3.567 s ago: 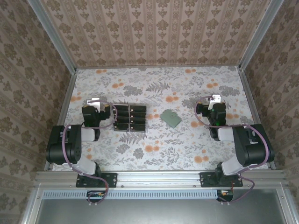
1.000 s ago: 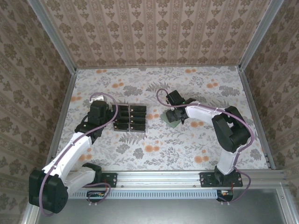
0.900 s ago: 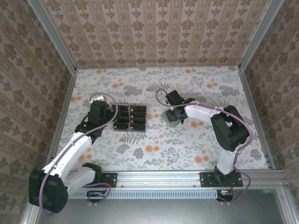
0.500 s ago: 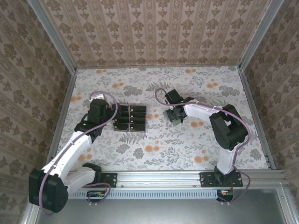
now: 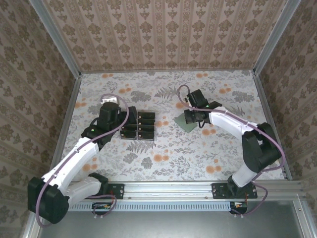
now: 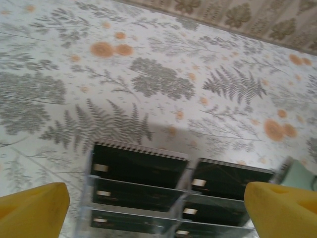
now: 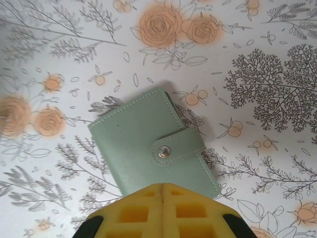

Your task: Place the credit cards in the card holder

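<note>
My right gripper [image 7: 162,206] has its yellow pads pressed together at the 6 o'clock corner of the card holder [image 7: 143,144]. They do not pinch that edge, but I cannot tell whether they sit on it. The holder lies flat on the table [image 7: 277,59], at 3 o'clock from the rack [image 6: 184,196] in the overhead view, with its tab snapped down at 4 o'clock. I judge the step in hand to be securing and opening it, so I want a firm hold low on that corner, keeping clear of the snap, and a slow lift so the flap can be freed. My left gripper [image 6: 156,198] hangs fully spread and empty over the cards [image 6: 138,163] standing in the rack, and I'd line it square on one card's top edge
</note>
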`<action>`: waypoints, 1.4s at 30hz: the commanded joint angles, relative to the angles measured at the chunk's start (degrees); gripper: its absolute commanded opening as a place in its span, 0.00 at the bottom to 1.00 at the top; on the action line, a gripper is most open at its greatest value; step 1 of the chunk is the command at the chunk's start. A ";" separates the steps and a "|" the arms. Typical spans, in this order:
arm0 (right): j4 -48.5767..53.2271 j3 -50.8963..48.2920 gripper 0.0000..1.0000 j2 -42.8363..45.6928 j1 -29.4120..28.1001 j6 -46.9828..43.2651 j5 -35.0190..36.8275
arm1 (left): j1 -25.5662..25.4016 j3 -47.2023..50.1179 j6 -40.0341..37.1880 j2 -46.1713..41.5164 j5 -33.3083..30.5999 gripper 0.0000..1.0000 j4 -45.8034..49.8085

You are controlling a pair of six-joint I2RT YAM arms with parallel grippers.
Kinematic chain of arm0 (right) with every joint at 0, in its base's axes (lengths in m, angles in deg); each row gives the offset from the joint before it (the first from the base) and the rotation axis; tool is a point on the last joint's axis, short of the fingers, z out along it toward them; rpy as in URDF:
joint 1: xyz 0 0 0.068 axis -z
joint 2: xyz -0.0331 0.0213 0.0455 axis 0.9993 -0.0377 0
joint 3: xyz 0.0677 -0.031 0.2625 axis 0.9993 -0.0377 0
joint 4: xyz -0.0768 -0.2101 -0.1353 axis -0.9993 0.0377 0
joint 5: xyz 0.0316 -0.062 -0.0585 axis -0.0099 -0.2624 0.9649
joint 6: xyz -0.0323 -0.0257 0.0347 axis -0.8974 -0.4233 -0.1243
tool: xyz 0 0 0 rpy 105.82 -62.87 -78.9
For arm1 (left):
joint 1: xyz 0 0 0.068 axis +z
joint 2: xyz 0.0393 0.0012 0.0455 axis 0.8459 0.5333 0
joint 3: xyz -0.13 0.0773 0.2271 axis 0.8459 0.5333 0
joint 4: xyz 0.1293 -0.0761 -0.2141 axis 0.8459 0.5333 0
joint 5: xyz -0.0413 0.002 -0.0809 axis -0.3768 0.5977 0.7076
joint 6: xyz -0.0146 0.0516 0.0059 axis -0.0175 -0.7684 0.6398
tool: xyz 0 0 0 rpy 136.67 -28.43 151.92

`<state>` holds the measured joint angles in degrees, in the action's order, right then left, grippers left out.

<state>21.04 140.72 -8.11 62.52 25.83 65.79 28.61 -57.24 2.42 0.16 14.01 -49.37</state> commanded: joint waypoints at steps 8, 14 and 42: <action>1.30 2.50 0.46 -5.68 0.35 -2.31 -1.27 | -6.98 -3.61 4.31 6.16 -0.31 1.00 -1.71; 1.63 5.70 0.48 -11.02 0.36 -5.12 0.61 | -7.78 -3.54 4.94 6.61 -1.05 1.00 -1.70; 1.97 5.42 0.05 -16.54 4.43 0.15 -1.83 | -8.01 -4.14 4.77 6.79 -0.75 1.00 -1.43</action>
<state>21.17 147.17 -23.83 65.95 23.97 64.88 21.00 -58.83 6.46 6.74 13.35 -50.39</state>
